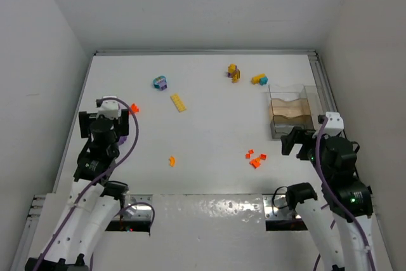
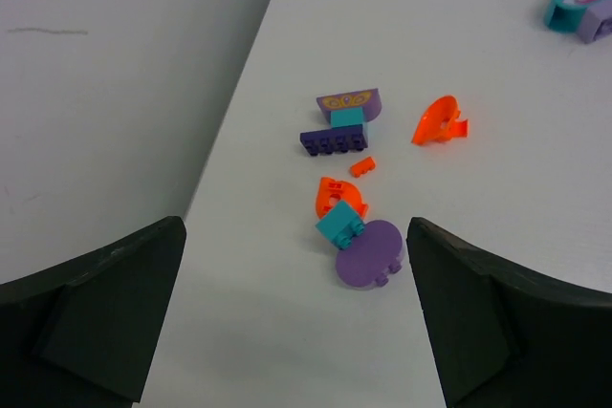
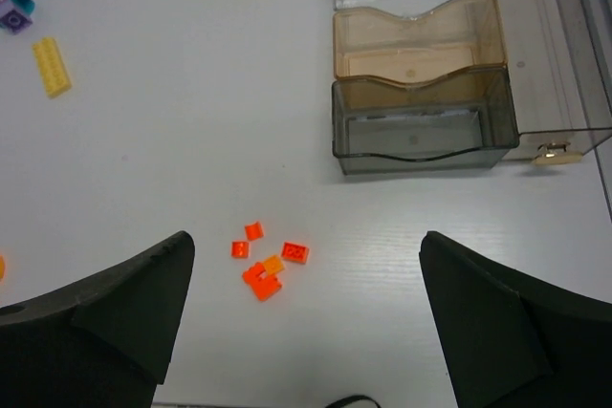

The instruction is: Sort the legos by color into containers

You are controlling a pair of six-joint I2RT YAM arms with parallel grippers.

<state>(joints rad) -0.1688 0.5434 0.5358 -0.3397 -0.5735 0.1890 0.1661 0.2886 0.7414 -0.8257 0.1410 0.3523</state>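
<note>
My left gripper [image 1: 111, 122] is open and empty above the table's left edge. In the left wrist view [image 2: 295, 269] a purple round plate [image 2: 368, 253], a teal brick [image 2: 338, 225], orange bits [image 2: 339, 196] and a purple-teal clump [image 2: 342, 121] lie just ahead of it. My right gripper [image 1: 304, 143] is open and empty [image 3: 306, 279]. Several orange legos [image 3: 265, 260] lie on the table to its left, also in the top view [image 1: 255, 158]. The container [image 3: 421, 93] stands ahead of it, and its compartments look empty.
A yellow plate [image 1: 178, 102], a teal-purple clump [image 1: 160, 82], a yellow-purple clump [image 1: 233, 72], a yellow-teal clump [image 1: 259, 79] and an orange curved piece [image 1: 172, 160] lie scattered. White walls close in left, right and back. A rail [image 1: 322, 80] runs behind the container.
</note>
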